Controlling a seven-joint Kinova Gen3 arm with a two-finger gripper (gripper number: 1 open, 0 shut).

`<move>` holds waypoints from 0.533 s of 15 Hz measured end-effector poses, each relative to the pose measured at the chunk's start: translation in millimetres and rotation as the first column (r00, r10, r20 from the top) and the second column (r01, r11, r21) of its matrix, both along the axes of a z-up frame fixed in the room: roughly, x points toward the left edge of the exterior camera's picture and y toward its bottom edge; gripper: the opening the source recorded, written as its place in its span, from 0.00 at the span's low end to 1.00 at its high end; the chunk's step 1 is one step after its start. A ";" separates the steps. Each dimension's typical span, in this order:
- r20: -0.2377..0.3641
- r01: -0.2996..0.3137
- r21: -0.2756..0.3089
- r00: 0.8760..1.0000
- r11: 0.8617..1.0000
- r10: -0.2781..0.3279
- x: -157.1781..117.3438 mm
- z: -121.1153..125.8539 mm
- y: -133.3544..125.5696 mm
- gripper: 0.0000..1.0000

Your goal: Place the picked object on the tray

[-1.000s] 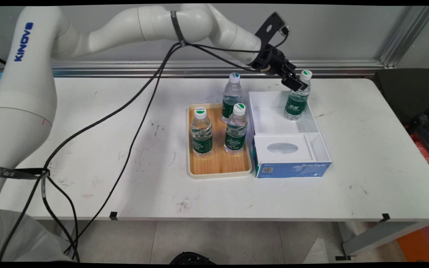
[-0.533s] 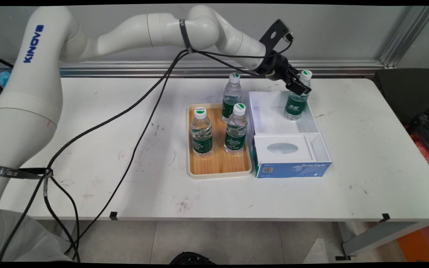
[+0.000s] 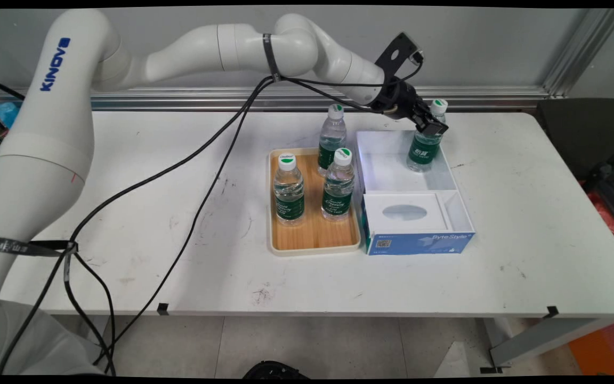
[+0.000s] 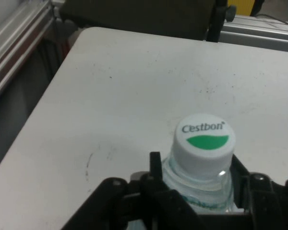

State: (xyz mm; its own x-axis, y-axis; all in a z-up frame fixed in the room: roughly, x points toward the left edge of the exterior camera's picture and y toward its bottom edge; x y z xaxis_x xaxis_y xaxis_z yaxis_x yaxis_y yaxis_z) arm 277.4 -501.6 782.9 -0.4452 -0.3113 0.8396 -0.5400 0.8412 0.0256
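White table [image 3: 499, 224], bottle [image 4: 201, 158] between fingers [image 4: 156, 167]

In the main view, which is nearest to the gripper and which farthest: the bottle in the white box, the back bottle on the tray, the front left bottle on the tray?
From the gripper:
1. Bottle in the white box, between the fingers, at the box's far side.
2. Back bottle on the tray, to its left.
3. Front left bottle on the tray, farthest left and nearest the camera.

Clear plastic bottle [image 3: 424, 144], wood-grain tray [image 3: 312, 234]
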 end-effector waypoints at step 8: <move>-0.006 -0.007 0.004 1.000 1.000 0.007 0.7 6.8 3.7 0.00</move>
State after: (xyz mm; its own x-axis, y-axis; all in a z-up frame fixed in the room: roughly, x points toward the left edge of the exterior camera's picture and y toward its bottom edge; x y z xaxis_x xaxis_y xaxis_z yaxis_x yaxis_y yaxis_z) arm 278.0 -497.8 789.7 -0.4384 -0.3180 0.8406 -0.5455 0.8375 0.0323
